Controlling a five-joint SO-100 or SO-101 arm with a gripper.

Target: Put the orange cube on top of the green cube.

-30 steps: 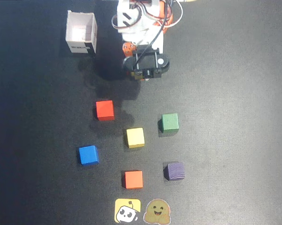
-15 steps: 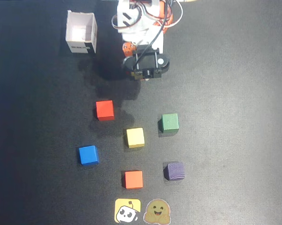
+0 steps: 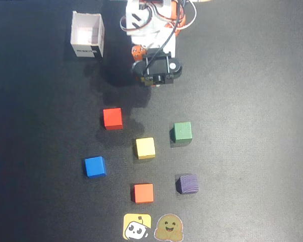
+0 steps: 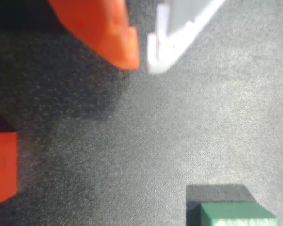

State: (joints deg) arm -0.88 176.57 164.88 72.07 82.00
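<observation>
Orange cube (image 3: 143, 193): target item, lying low in the overhead view, apart from everything, directly below the yellow cube and just above the two stickers. Untouched; not in my wrist view.

Bench (image 3: 252, 151): dark matte cloth surface, carrying all items.

Arm (image 3: 151, 30): mine, white and orange, folded up at the top centre of the overhead view, well away from every cube.

White box (image 3: 87, 35): open-topped, upper left, beside my base. No part in this job.

Hand (image 4: 142, 59): one orange finger and one white, tips nearly meeting with only a thin gap, nothing between them. Empty and close to shut, hanging above bare cloth.

Green cube (image 3: 182, 131): destination, right of the yellow cube, top face clear. Shows at the bottom edge of my wrist view.

Red cube (image 3: 112, 118): deeper in colour than the target, upper left of the group; probably the block at the left edge of my wrist view. Not to be mistaken for the target.

Yellow cube (image 3: 145, 147), blue cube (image 3: 95, 166), purple cube (image 3: 186, 183): bystanders, each apart.

Stickers (image 3: 152, 227): two, at the bottom edge.

Step in hand, by my judgement: the reach has not yet begun. Next move calls for spreading my fingers, travelling over the yellow cube to the far orange one, then descending squarely.
</observation>
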